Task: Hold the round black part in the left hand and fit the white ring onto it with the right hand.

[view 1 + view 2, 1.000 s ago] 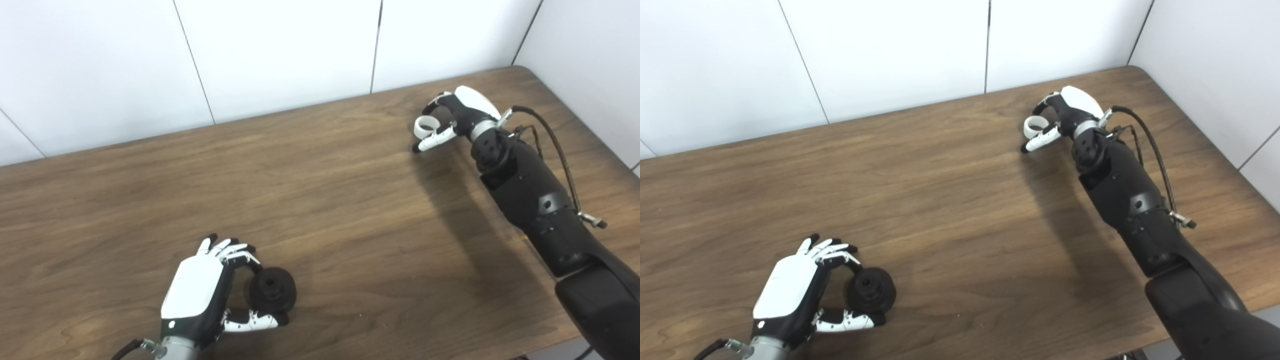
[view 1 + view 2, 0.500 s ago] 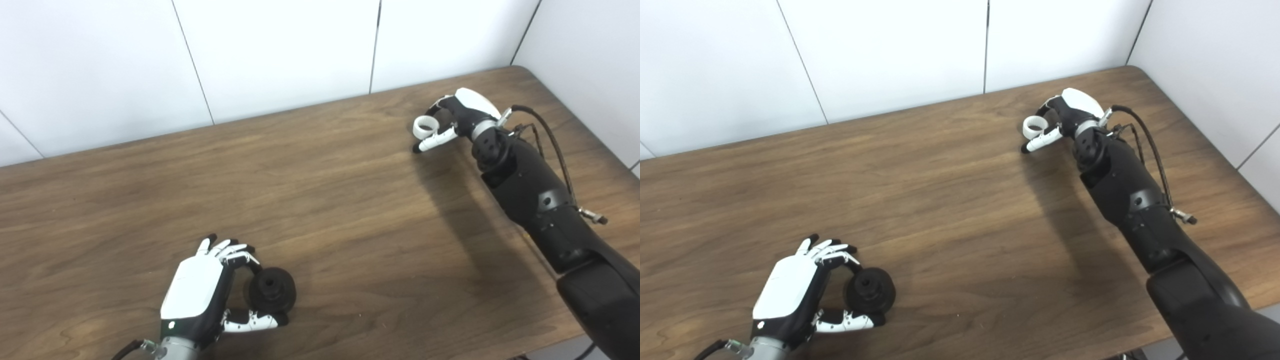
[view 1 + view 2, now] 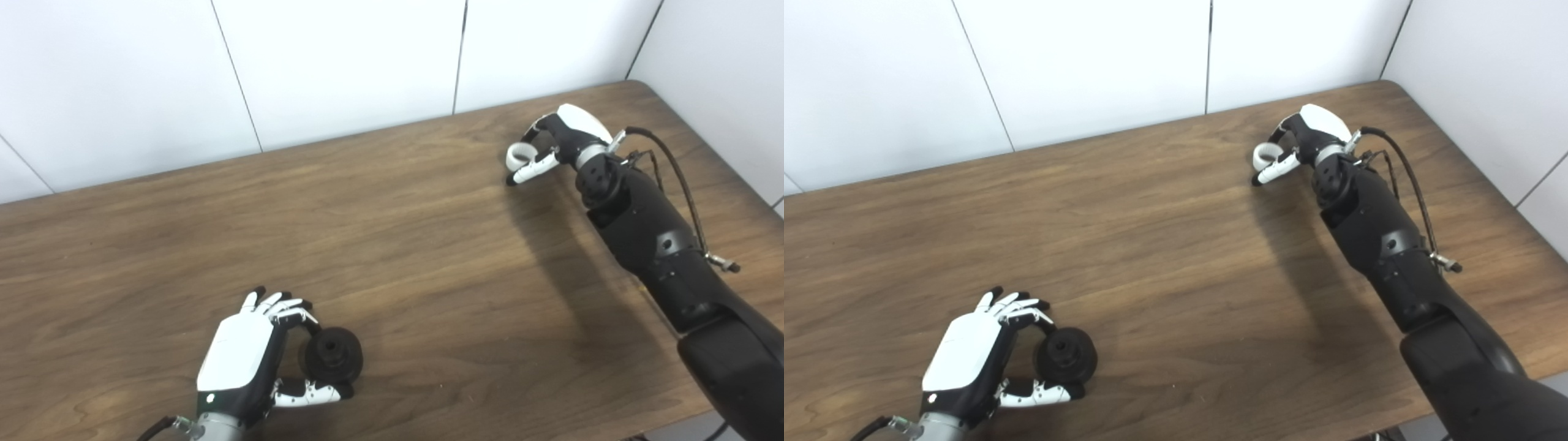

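Note:
The round black part [image 3: 334,355] rests on the wooden table [image 3: 398,257] near the front left. My left hand [image 3: 245,358] wraps it from the left, with the fingers on its far side and the thumb on its near side. The white ring [image 3: 516,157] is at the far right of the table. My right hand [image 3: 560,138] is curled over it, with the thumb [image 3: 531,171] on its near side and the fingers on its far side. The ring looks tilted in the grip and is partly hidden by the thumb.
White wall panels [image 3: 343,61] stand right behind the table's far edge and along its right side. The table's rounded far right corner [image 3: 640,86] is close to my right hand. A black cable [image 3: 674,165] loops off the right forearm.
The right hand has closed tighter on the white ring, and the ring has tipped and is more covered by the thumb. The left hand and the black part have not moved.

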